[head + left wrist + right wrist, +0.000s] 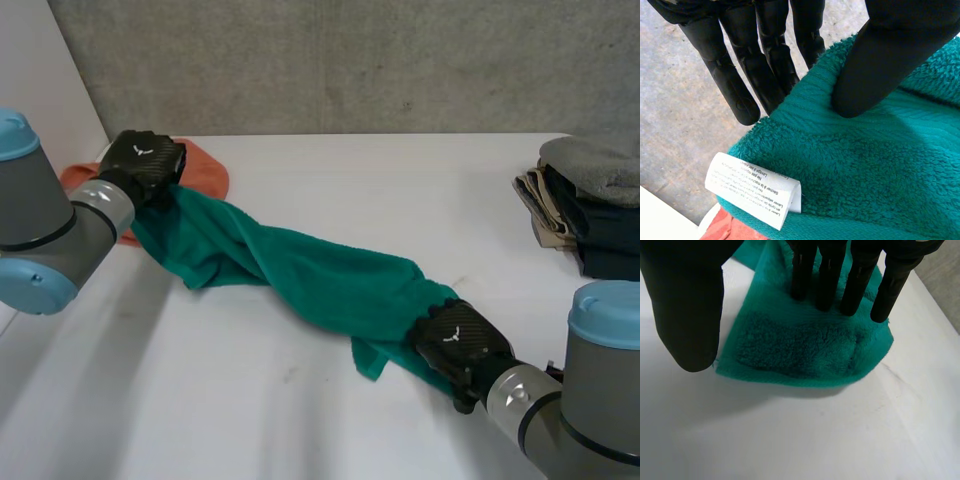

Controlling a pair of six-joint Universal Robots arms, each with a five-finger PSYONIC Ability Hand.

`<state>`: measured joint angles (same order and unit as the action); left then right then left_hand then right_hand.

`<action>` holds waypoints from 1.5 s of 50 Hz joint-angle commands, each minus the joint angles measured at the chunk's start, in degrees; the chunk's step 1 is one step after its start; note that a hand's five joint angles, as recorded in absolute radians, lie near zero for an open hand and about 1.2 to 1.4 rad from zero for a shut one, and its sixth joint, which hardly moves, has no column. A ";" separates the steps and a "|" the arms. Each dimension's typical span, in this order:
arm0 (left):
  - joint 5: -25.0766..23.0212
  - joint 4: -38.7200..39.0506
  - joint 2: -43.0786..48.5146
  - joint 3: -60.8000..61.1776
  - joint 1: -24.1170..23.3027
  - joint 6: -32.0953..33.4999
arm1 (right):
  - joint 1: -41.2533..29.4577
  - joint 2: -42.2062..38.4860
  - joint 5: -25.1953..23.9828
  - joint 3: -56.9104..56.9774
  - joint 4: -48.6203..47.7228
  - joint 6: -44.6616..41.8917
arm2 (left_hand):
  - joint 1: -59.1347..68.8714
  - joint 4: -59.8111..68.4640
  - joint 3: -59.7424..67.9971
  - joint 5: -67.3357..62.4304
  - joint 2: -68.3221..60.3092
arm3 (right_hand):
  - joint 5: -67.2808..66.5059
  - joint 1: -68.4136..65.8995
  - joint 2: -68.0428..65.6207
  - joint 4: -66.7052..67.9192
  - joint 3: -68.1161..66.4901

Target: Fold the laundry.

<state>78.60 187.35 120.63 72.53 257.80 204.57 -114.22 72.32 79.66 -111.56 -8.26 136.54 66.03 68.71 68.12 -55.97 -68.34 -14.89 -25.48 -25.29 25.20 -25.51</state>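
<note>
A green towel (300, 270): left robot hand (145, 160) pinches one end, right robot hand (458, 340) rests straight-fingered on the other.

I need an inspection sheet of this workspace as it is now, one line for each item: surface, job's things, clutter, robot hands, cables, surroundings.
surface: white table, a few faint marks.
job's things: green towel, twisted, stretched across the table between both hands, with a white label at the left hand's end; orange cloth beside the left hand, partly under the towel; stack of folded clothes at the table's right side.
clutter: nothing seen.
robot hands: left robot hand pinches the towel's end between thumb and straight fingers; right robot hand rests straight fingers on the other end's corner, thumb beside the cloth.
cables: nothing seen.
surroundings: grey wall behind the table.
</note>
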 commanded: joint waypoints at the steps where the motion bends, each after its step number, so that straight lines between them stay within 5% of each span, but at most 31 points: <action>1: -0.29 0.04 -0.22 -0.20 0.51 -0.23 | 1.46 -3.94 -0.12 1.35 -3.16 -5.84 | 13.97 11.29 11.88 -14.03 -11.66 | -7.97 -7.38 -7.58 7.66 -7.36; 8: -0.11 -0.05 -0.22 -0.02 0.60 -0.23 | 2.42 -5.00 -0.39 3.45 -9.39 -5.85 | 13.97 11.29 11.88 -14.03 -11.66 | -33.51 -32.92 -33.11 33.20 -32.89; 20: -0.11 -0.05 -1.27 1.21 0.42 -0.32 | 3.48 -11.41 0.40 10.48 -8.18 -3.12 | 13.97 11.29 11.88 -14.03 -11.66 | -34.05 -33.46 -33.66 33.74 -33.44; 31: -0.02 -1.02 -2.50 2.79 0.42 -0.40 | 4.36 -10.89 1.37 14.88 -6.86 1.89 | 13.97 11.29 11.88 -14.03 -11.66 | -55.11 -54.52 -54.71 54.80 -54.49; 39: -0.37 -10.58 -12.16 4.90 0.51 -1.54 | 7.96 -1.94 1.37 26.47 15.00 1.19 | 13.97 11.29 11.88 -14.03 -11.66 | -55.11 -54.52 -54.71 54.80 -54.49; 47: -0.20 -24.81 -31.56 4.90 0.34 -1.11 | 14.19 11.15 -1.96 46.85 35.83 -0.92 | 13.97 11.29 11.88 -14.03 -11.66 | -55.11 -54.52 -54.71 54.80 -54.49; 57: -1.69 -35.56 -31.52 2.44 1.48 6.18 | 13.59 8.28 -4.96 52.85 44.12 -8.03 | 13.97 11.29 11.88 -14.03 -11.66 | -55.11 -54.52 -54.71 54.80 -54.49; 64: -0.46 -30.65 -13.07 -5.11 0.16 12.78 | 9.81 -7.61 2.33 58.11 42.98 -8.57 | 13.97 11.29 11.88 -14.03 -11.66 | -55.11 -54.52 -54.71 54.80 -54.49; 68: 2.35 -20.64 -1.56 -16.17 -1.42 14.45 | 7.70 -17.37 6.20 67.59 38.69 -5.50 | 13.97 11.29 11.88 -14.03 -11.66 | -55.11 -54.52 -54.71 54.80 -54.49; 75: 10.08 4.67 8.57 -36.49 -3.35 13.22 | 6.29 -24.51 11.56 85.02 13.57 7.15 | 13.97 11.29 11.88 -14.03 -11.66 | -55.11 -54.52 -54.71 54.80 -54.49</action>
<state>82.31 171.94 122.19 51.33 256.09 219.21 -106.99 52.64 87.39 -39.07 25.80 133.51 66.03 68.77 68.42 -55.94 -68.66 -57.17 -64.46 -67.15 68.48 -67.93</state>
